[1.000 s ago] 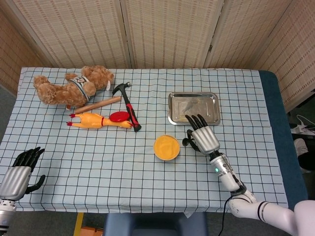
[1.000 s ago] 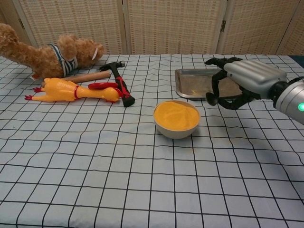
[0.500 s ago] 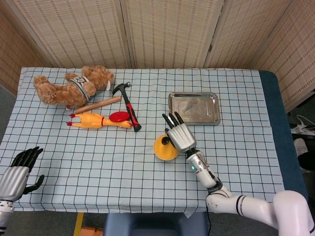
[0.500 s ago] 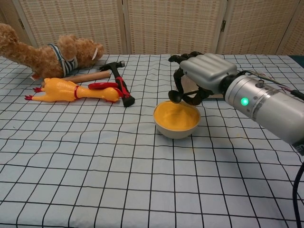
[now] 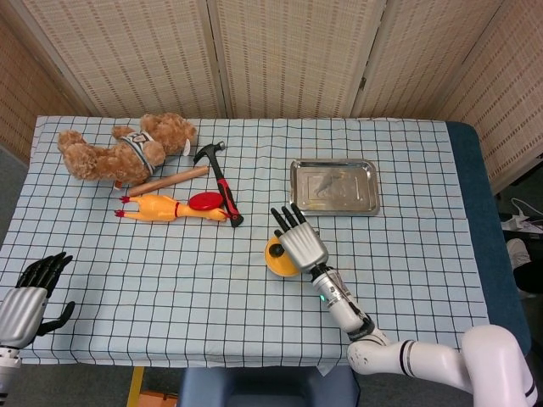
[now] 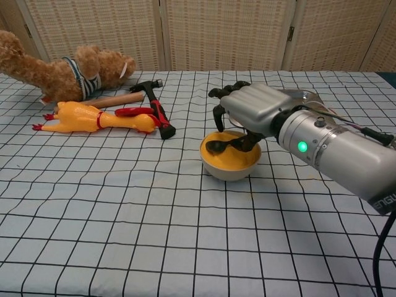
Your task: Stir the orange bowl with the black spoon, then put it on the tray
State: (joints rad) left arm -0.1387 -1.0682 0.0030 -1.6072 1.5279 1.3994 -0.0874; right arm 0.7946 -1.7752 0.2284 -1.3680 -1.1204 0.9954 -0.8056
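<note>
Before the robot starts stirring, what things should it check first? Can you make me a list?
1. Black spoon held by the right hand: ok.
2. Spoon's scoop end inside the orange bowl: ok.
3. Bowl upright on the table: ok.
4. Tray bare, ready for later: ok.
5. Hammer and rubber chicken lying apart from the bowl: ok.
6. Grip firm enough for stirring: cannot tell.
</note>
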